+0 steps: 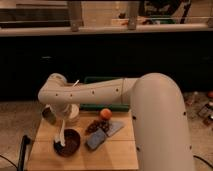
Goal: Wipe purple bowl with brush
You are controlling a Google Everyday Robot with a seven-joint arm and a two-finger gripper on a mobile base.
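The purple bowl (69,142) sits on the front left of the wooden table (115,156). My gripper (65,116) hangs just above the bowl's back left, under the white arm's bent wrist (56,92). It is shut on the brush (61,134), whose pale handle points down. The white head rests at the bowl's left inner rim. The fingers themselves are mostly hidden by the wrist.
A small metallic cup (48,114) stands behind the bowl to the left. An orange fruit (105,113), a brown object (95,125) and a flat blue-grey pad (104,135) lie right of the bowl. A green tray (100,80) sits behind the arm. A dark counter runs along the back.
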